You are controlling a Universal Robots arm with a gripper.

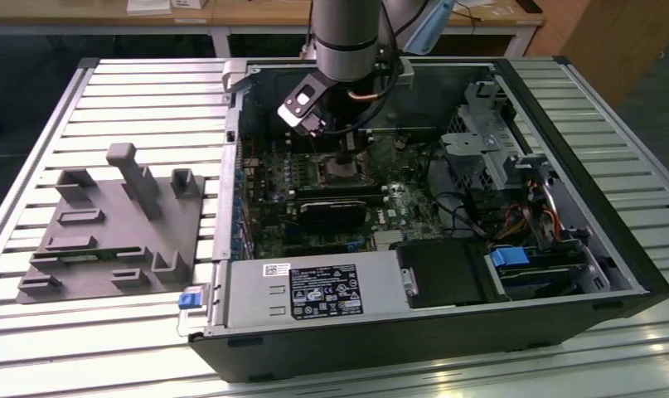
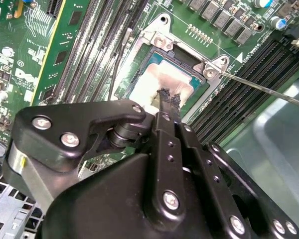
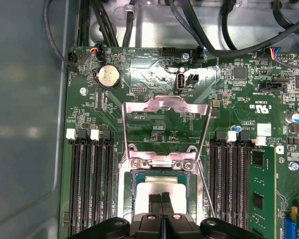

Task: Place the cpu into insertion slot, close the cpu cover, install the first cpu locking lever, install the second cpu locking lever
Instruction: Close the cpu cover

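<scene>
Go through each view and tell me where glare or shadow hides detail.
Exterior view: light glares off the slatted table, while the case interior around the gripper sits in shade. Second wrist view: reflection washes the cpu pale. First wrist view: the open cpu cover shines bright against the darker board.

Slatted metal table [image 1: 46,108]; wooden desk [image 1: 257,12] behind; wooden panel [image 1: 622,33] beside
</scene>
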